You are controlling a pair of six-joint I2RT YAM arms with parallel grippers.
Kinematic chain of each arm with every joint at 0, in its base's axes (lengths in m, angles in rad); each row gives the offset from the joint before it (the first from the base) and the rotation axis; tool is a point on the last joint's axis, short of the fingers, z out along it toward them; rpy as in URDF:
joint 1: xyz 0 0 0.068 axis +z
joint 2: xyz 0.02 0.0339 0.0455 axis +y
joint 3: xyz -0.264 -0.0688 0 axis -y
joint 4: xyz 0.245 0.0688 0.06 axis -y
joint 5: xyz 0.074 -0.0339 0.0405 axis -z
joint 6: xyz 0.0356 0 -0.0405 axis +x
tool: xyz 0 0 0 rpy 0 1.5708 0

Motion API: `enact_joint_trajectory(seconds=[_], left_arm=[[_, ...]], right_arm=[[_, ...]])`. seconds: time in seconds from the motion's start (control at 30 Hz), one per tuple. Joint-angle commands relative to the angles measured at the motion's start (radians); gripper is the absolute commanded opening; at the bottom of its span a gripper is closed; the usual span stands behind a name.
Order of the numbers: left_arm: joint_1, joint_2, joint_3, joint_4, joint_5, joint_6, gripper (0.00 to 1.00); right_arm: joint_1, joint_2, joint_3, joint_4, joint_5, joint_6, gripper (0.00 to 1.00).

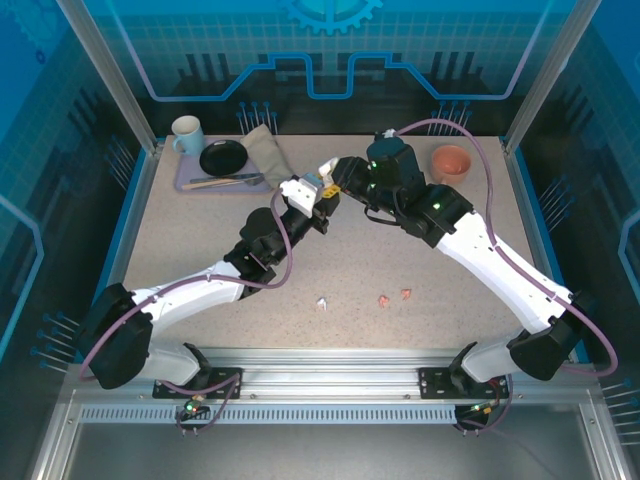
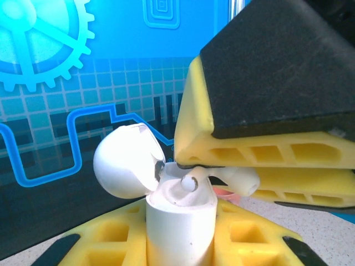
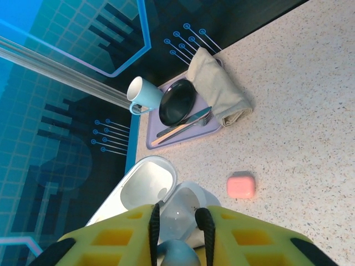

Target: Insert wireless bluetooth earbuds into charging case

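Observation:
My left gripper (image 1: 305,197) is shut on a white charging case (image 2: 180,221), held upright with its lid (image 2: 125,163) swung open. My right gripper (image 1: 335,186) meets it from the right, shut on a white earbud (image 2: 239,179) held roughly level just above the case's opening. In the right wrist view the yellow fingers (image 3: 116,241) hover right over the open case (image 3: 186,208), and the earbud (image 3: 177,254) shows between them. On the table lie one white earbud (image 1: 323,302) and two salmon-pink earbuds (image 1: 385,298). A closed pink case (image 3: 241,186) rests on the table beyond.
A lilac tray (image 1: 188,184) at the back left carries a mug (image 1: 186,132), a black plate (image 1: 222,157) and cutlery, with a folded cloth (image 1: 267,152) beside it. A terracotta bowl (image 1: 451,162) stands at the back right.

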Motion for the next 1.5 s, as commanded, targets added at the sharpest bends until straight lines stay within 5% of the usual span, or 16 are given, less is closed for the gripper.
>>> enact_joint_trajectory(seconds=[0.0, 0.3, 1.07, 1.47], left_arm=[[-0.017, -0.046, 0.01, 0.116, 0.055, -0.011, 0.0], [-0.015, -0.034, -0.002, 0.11, 0.052, -0.013, 0.0], [0.044, -0.11, -0.075, -0.016, 0.203, -0.056, 0.0], [0.161, -0.155, -0.077, -0.187, 0.562, -0.106, 0.0]], right_arm=[[-0.009, 0.014, -0.012, -0.044, -0.021, -0.015, 0.25], [-0.009, 0.005, -0.029, -0.031, -0.03, -0.012, 0.16], [-0.039, -0.142, -0.15, 0.067, -0.051, -0.194, 0.15], [-0.053, -0.232, -0.2, 0.207, -0.146, -0.471, 0.14]])
